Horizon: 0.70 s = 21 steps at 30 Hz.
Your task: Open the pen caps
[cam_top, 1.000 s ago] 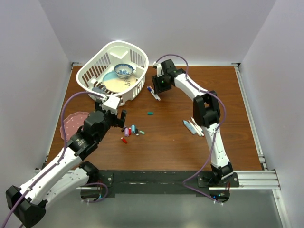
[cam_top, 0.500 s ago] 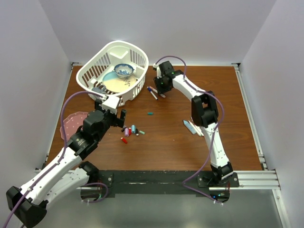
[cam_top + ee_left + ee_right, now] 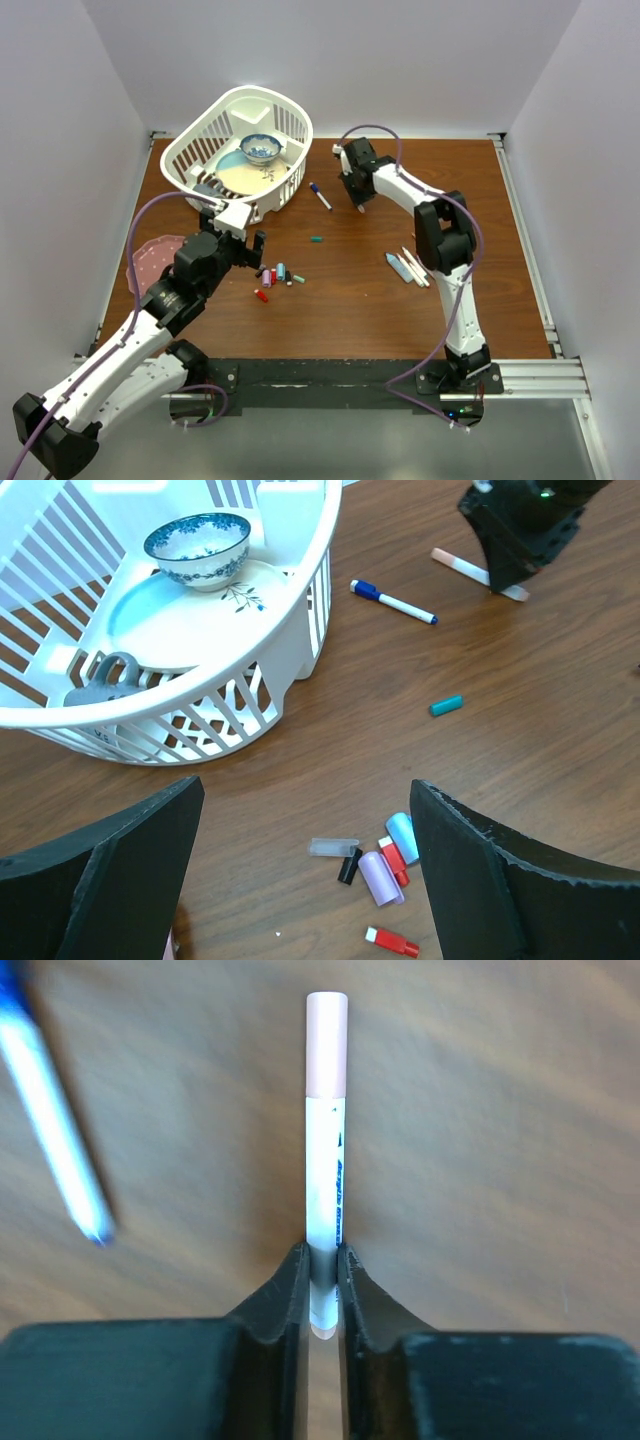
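My right gripper (image 3: pixel 322 1280) is shut on the lower end of a white pen with a pink cap (image 3: pixel 326 1120), held just above the table; it shows at the back middle in the top view (image 3: pixel 359 200). A white pen with a blue cap (image 3: pixel 320 195) lies to its left near the basket. A teal cap (image 3: pixel 316 240) lies alone. A cluster of loose caps (image 3: pixel 380 870) in clear, black, purple, red and light blue lies under my left gripper (image 3: pixel 300 880), which is open and empty above them. A red cap (image 3: pixel 392 942) lies just nearer.
A white basket (image 3: pixel 285 195) with a blue bowl (image 3: pixel 261 149) and a plate stands at the back left. A pink plate (image 3: pixel 152 262) lies at the left edge. A few pens (image 3: pixel 408 267) lie right of centre beside the right arm.
My right gripper has closed on the pink-capped pen and moved right with it, away from the blue-capped pen. The left arm has not moved.
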{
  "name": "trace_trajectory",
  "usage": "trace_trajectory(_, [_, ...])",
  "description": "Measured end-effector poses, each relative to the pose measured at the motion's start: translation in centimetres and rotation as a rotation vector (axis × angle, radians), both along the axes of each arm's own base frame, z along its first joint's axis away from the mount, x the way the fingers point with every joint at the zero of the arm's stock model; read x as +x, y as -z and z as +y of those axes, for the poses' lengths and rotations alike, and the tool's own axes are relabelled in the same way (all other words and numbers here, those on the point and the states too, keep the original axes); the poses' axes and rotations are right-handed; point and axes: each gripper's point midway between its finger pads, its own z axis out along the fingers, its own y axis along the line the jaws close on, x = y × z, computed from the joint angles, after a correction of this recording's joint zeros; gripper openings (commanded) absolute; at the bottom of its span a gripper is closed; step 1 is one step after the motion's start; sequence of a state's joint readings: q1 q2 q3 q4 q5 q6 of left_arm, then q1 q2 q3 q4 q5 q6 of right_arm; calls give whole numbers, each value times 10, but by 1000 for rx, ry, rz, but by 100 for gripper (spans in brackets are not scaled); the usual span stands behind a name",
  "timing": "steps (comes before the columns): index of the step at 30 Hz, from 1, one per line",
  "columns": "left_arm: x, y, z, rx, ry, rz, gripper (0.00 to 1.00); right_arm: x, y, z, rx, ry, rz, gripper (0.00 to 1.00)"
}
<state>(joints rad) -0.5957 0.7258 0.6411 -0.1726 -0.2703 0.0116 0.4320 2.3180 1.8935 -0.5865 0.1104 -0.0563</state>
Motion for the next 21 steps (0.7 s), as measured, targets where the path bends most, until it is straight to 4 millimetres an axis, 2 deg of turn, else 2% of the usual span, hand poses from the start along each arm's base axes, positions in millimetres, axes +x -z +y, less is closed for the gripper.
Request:
trace_trajectory(6, [-1,1,-4,-8,21,6,94,-49,-4,-51,33,37,93,0])
trace_trajectory(10, [0,8,-11,-63,39,53,95,-79,-28,-63,165,20,112,0])
trace_trajectory(13, [0,12,-27,-177,68,112,95,-101,-60,-62,316,-32,78,0])
trace_trajectory(16, [-1,2,-55,-387,137,125,95,-124,-88,-56,457,-107,45,0])
trace_trajectory(18, [-4,3,-73,-535,183,153,95,-144,-103,-45,557,-182,44,0])
trace_trajectory(21, [-2,12,-95,-698,218,230,95,-168,-116,-27,675,-286,65,0])
